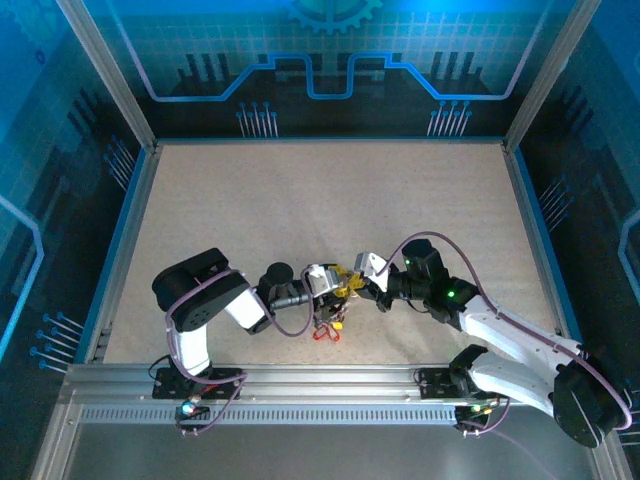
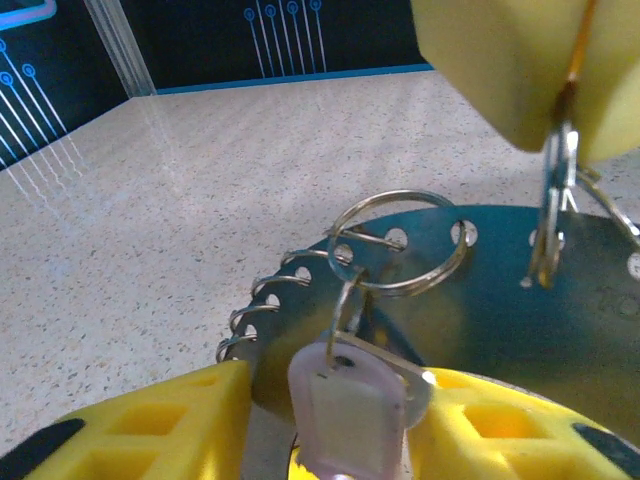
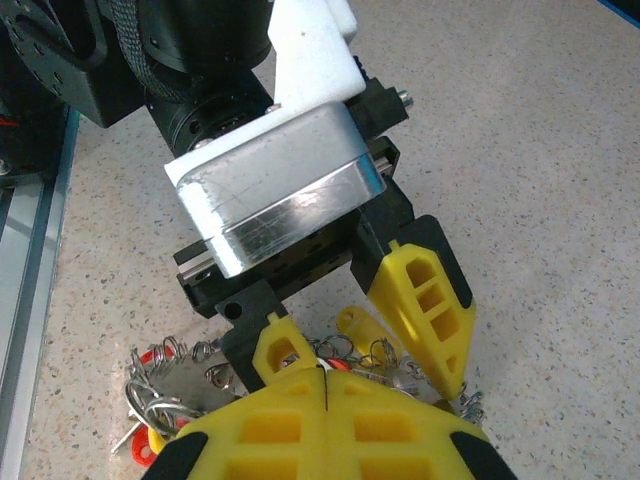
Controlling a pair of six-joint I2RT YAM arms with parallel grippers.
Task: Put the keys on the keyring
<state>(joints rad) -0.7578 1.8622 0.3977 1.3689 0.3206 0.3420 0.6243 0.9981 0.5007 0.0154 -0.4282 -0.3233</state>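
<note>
Your left end effector [image 2: 338, 390] is partly open, with its yellow fingers [image 2: 150, 425] on either side of the head of the pale key [image 2: 345, 420]. You cannot tell whether they touch it. That key hangs from a wire loop [image 2: 400, 245] threaded through a hole at the rim of the keyring [image 2: 480, 320]. The keyring sits low in the centre of the overhead frame, where the two arms meet. Your right end effector [image 2: 565, 105], at the upper right of the left wrist frame, is pinched shut on a small wire ring [image 2: 553, 215] at the keyring's rim. Red keys [image 1: 325, 335] show just below the keyring in the overhead frame.

Pale key btwn L tool [image 2: 335, 430] fingers [image 2: 140, 430]
</note>
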